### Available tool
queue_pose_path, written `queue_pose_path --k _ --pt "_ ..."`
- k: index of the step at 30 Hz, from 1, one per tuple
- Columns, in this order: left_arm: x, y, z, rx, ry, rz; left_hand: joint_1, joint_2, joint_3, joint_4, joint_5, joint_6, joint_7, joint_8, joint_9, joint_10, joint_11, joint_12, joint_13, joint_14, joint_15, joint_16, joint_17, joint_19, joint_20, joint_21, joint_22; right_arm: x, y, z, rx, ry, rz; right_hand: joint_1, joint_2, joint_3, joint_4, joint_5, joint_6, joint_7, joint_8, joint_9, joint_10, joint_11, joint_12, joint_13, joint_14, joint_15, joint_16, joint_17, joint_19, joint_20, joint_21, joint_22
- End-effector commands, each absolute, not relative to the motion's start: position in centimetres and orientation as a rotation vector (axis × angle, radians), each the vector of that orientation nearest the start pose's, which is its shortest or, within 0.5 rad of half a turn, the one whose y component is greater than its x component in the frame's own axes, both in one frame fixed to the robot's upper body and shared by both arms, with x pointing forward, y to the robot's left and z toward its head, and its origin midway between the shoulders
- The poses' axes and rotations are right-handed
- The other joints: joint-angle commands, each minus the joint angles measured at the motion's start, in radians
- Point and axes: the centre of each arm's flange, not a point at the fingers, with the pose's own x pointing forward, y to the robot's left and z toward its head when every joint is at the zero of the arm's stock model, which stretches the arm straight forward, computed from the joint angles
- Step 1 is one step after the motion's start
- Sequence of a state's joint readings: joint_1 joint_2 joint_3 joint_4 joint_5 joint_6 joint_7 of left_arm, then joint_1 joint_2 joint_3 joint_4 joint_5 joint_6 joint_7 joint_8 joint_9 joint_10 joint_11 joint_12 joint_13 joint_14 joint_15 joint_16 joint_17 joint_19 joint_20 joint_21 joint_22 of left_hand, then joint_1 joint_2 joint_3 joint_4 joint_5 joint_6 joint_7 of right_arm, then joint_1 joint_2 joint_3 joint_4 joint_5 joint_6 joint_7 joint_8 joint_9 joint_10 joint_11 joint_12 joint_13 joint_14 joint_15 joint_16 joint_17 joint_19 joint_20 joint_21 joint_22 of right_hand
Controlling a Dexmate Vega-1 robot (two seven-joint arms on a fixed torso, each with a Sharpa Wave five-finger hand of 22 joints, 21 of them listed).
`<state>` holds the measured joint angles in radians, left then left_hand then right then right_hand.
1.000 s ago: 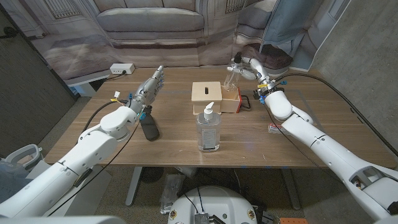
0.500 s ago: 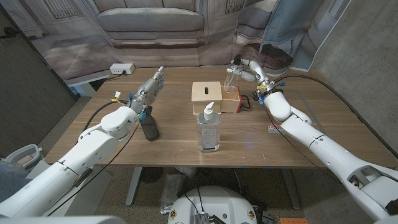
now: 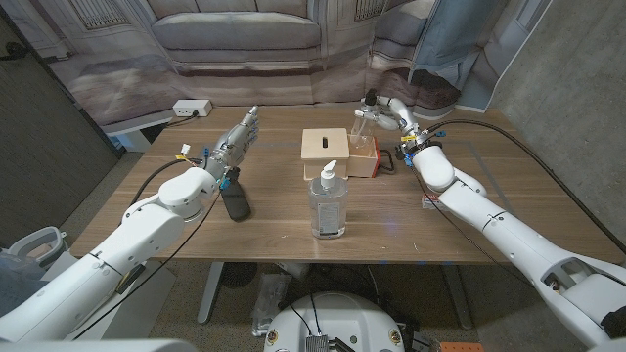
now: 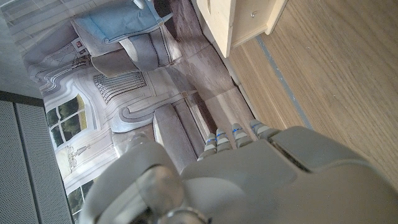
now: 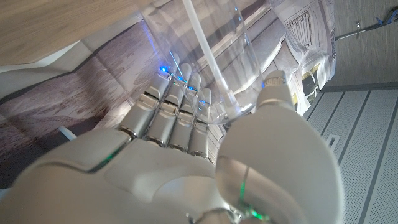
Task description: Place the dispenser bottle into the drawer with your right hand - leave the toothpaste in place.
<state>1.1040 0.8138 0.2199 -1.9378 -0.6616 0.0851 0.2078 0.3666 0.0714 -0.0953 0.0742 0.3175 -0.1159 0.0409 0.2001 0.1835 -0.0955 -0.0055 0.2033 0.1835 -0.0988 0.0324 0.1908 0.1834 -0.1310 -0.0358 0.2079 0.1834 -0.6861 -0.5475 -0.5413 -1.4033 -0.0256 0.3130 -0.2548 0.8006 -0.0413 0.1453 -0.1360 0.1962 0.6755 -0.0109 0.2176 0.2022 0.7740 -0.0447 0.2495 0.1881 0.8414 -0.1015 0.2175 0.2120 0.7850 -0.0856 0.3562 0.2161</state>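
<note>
Two white robot arms reach in from the near corners over a wooden counter. Nearest, at the middle of the counter, stands a large clear pump bottle, upright, with a white pump head, touched by neither hand. To its left, beside the left forearm, a dark bottle stands upright on the wood. At the right side, just beside the right forearm, a small flat red-and-white pack lies on the counter.

Farther back, the left hand is held out over the counter with its fingers straight and close together, holding nothing. In the left wrist view a pale wooden box corner stands beyond those fingers.

Behind the large bottle sits a light wooden box with a dark slot in its top, and an orange-red drawer is open at its right side.

Farthest back, the right hand is raised above the drawer's far end, its fingers wrapped around a small clear dispenser bottle. The right wrist view shows the bottle's clear wall pressed between fingers and thumb. Whether the bottle's base touches the drawer cannot be told.
</note>
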Motion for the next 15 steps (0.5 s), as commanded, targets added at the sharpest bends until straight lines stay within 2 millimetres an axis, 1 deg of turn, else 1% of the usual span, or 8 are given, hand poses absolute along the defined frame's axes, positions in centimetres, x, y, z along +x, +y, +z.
queue_pose_path --k 1,3,15 --pt "54.79 28.99 1.25 0.171 -0.517 -0.158 0.006 0.002 -0.006 0.002 -0.002 -0.002 0.004 -0.003 0.005 -0.002 0.005 -0.002 0.004 0.001 0.007 0.001 0.003 0.003 -0.009 0.003 0.002 63.04 -20.47 5.43 -0.625 -0.901 0.083 0.192 0.2 0.02 0.019 -0.004 0.072 -0.066 0.002 0.003 0.054 -0.05 -0.003 0.006 0.01 -0.111 0.004 0.003 -0.006 -0.097 0.007 0.004" --pt "54.78 28.98 1.27 0.172 -0.516 -0.158 0.006 0.003 -0.007 0.002 -0.002 0.002 0.007 -0.002 0.005 -0.001 0.005 -0.002 0.004 0.003 0.006 0.002 0.003 0.004 -0.01 0.003 0.002 63.09 -20.46 5.36 -0.624 -0.901 0.084 0.192 0.2 0.021 0.02 -0.004 0.071 -0.067 0.002 0.003 0.056 -0.05 -0.003 0.006 0.011 -0.11 0.004 0.003 -0.007 -0.097 0.007 0.004" --pt "54.73 28.9 1.53 0.18 -0.512 -0.159 0.008 0.003 -0.01 0.001 -0.002 0.005 0.005 -0.001 0.005 0.003 0.007 0.0 0.004 0.007 0.007 0.002 0.003 0.006 -0.008 0.004 0.002 63.59 -20.18 4.6 -0.606 -0.893 0.092 0.193 0.2 0.023 0.021 -0.004 0.071 -0.068 0.0 0.003 0.057 -0.047 -0.005 0.006 0.009 -0.112 0.003 0.004 -0.009 -0.098 0.009 0.005"
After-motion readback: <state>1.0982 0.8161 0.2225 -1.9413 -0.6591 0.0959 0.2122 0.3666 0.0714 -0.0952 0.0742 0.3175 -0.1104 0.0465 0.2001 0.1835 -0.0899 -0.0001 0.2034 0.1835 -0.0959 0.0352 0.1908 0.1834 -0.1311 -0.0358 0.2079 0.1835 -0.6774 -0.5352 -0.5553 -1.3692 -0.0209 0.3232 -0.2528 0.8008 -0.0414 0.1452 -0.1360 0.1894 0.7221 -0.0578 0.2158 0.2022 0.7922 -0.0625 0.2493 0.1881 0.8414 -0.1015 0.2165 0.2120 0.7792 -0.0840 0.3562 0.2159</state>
